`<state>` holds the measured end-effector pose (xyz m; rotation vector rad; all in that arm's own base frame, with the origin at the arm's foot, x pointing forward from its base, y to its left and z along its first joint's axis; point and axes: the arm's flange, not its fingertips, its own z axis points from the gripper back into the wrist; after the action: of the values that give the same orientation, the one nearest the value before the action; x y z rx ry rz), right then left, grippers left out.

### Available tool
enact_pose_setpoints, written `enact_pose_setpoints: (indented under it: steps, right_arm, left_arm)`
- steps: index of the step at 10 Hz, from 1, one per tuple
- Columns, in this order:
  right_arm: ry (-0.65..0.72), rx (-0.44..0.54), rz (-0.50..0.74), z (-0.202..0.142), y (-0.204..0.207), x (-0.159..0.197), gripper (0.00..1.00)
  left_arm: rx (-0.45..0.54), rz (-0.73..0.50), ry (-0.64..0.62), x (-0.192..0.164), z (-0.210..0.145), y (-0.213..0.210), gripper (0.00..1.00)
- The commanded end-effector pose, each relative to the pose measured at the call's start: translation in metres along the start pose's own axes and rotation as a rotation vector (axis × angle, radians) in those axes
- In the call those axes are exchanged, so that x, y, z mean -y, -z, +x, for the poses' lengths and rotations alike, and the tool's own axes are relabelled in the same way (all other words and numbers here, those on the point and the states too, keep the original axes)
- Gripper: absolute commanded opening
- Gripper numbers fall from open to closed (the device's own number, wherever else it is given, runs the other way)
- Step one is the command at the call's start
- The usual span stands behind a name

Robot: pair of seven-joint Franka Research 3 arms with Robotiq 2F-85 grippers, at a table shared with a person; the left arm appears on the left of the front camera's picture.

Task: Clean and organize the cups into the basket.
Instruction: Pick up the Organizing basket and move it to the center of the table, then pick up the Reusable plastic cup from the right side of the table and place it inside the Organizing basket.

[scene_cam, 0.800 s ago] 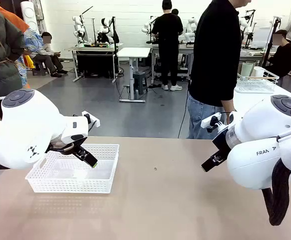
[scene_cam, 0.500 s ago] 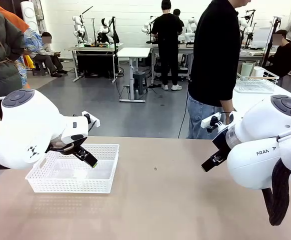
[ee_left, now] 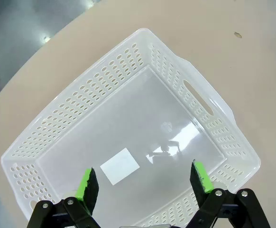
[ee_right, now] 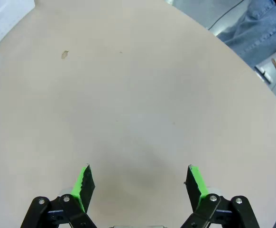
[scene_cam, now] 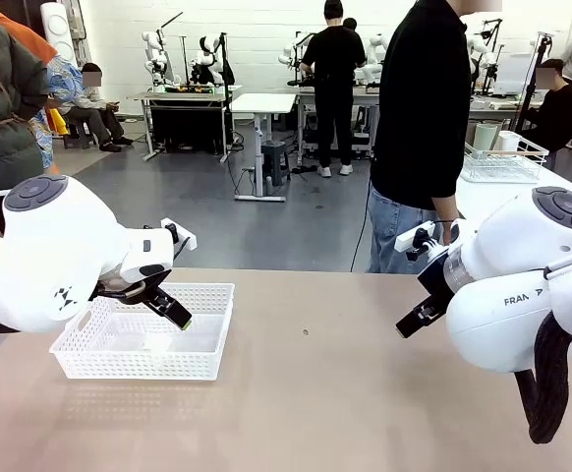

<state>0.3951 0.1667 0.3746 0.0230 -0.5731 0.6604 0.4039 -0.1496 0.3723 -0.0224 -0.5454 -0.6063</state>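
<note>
The white perforated basket (scene_cam: pixel 139 366) sits on the left part of the tan table, with nothing in it but a white label on its floor. My left gripper (scene_cam: pixel 178 315) hangs open just above its inside; in the left wrist view the basket (ee_left: pixel 105 80) lies under the spread green fingertips of that gripper (ee_left: pixel 145 183). My right gripper (scene_cam: pixel 414 317) is open over bare tabletop at the right, nothing between its pads (ee_right: pixel 140 183). A pale mint green cup (scene_cam: pixel 486 136) stands in a wire rack on a separate white table at the far right.
A person in a black top and jeans (scene_cam: pixel 426 128) stands at the far edge, one hand (scene_cam: pixel 450 228) hanging near my right arm. The wire rack (scene_cam: pixel 503 162) is behind that arm. A small dark speck (scene_cam: pixel 306 332) marks the table's middle.
</note>
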Motion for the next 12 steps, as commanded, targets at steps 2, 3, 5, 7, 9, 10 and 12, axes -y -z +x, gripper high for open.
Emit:
enact_pose_setpoints:
  steps: [2,3,5,7,9,10,12]
  right_arm:
    - [0.000,0.000,0.000,0.000,0.000,0.000,1.00]
    - [0.000,0.000,0.000,0.000,0.000,0.000,1.00]
    - [0.000,0.000,0.000,0.000,0.000,0.000,1.00]
    - [0.000,0.000,0.000,0.000,0.000,0.000,1.00]
    - [0.000,0.000,0.000,0.000,0.000,0.000,1.00]
    - [-0.058,0.010,-0.057,-0.006,-0.027,-0.006,1.00]
    - [-0.112,-0.014,-0.155,-0.033,-0.090,-0.029,1.00]
  left_arm:
    - [0.000,0.000,0.001,0.000,0.000,0.000,1.00]
    - [0.000,0.000,0.001,0.000,0.000,0.000,1.00]
    - [0.000,0.000,0.001,0.000,0.000,0.000,1.00]
    - [0.000,0.000,0.001,0.000,0.000,0.000,1.00]
    - [0.000,0.000,0.001,0.000,0.000,0.000,1.00]
    - [0.000,0.000,0.000,0.000,0.000,0.000,1.00]
    - [-0.082,0.071,0.015,0.004,-0.021,-0.073,1.00]
